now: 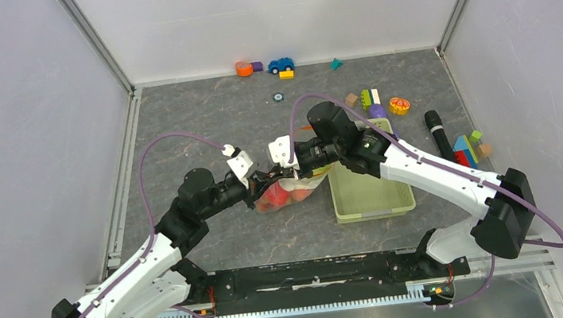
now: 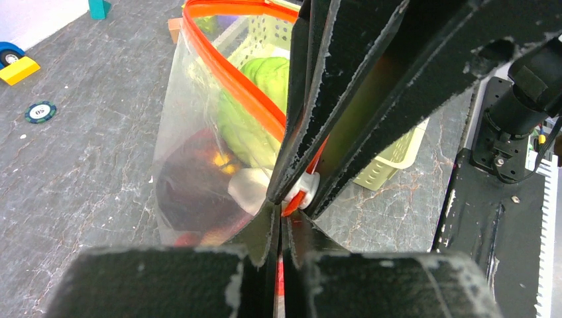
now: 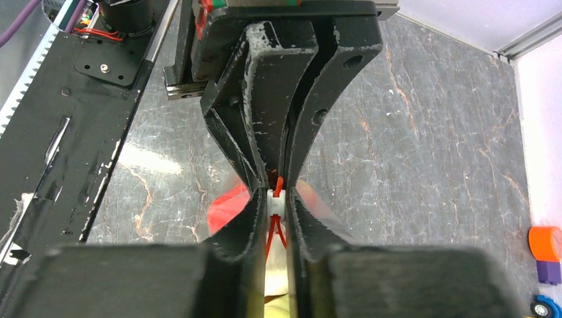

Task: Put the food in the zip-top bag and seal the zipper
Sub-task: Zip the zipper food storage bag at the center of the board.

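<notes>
The zip-top bag (image 2: 192, 152) sits mid-tabletop (image 1: 202, 120), just left of the green basket (image 1: 371, 197), with a green cabbage (image 2: 255, 99) and red food inside. The left gripper (image 2: 281, 228) is pinched tight on the bag's end by the zipper (image 2: 228, 73). Facing it nose to nose, the right gripper (image 3: 276, 212) is narrowed onto the white slider (image 3: 276, 197). Blocks (image 1: 372, 101) and a toy car (image 1: 280, 65) lie farther back.

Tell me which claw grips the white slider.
The right claw: the slider sits between its fingers. The left claw pinches the orange zipper strip beside it instead.
</notes>
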You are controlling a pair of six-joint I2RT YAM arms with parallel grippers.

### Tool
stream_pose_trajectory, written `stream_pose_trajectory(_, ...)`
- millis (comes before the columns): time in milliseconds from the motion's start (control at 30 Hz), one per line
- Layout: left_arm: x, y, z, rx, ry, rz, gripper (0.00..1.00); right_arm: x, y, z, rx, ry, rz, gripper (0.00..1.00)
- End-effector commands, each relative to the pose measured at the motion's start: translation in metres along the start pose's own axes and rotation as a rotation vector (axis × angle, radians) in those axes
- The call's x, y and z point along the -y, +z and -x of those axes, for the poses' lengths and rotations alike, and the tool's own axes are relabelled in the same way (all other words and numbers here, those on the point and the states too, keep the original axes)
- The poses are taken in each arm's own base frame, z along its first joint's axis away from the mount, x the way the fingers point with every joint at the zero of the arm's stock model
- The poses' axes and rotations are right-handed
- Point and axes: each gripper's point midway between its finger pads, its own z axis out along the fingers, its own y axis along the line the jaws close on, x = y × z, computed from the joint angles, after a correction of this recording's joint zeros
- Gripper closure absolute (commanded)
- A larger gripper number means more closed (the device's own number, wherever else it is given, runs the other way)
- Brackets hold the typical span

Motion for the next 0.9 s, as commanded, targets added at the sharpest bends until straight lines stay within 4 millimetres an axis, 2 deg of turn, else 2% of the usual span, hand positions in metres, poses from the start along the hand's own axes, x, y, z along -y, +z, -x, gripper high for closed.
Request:
stream_pose_trajectory(0,0.003,-0.004,0.028,0.084,0.046,-0.013,0.98,0.01,-0.003,0.023,0.04,-0.024,-0.022,0.93)
stream_pose_trajectory(33,0.003,-0.005,0.028,0.086,0.051,-0.013,0.98,0.011,-0.004,0.022,0.03,-0.021,-0.031,1.0)
stream_pose_trajectory(367,-0.003,-0.017,0.025,0.106,0.05,0.049,0.98,0.024,-0.015,-0.015,-0.144,0.013,-0.138,1.0)
stream_pose_trajectory(867,-0.018,-0.033,0.026,0.134,-0.015,0.178,0.98,0.02,-0.018,-0.025,-0.174,0.034,-0.139,1.0)
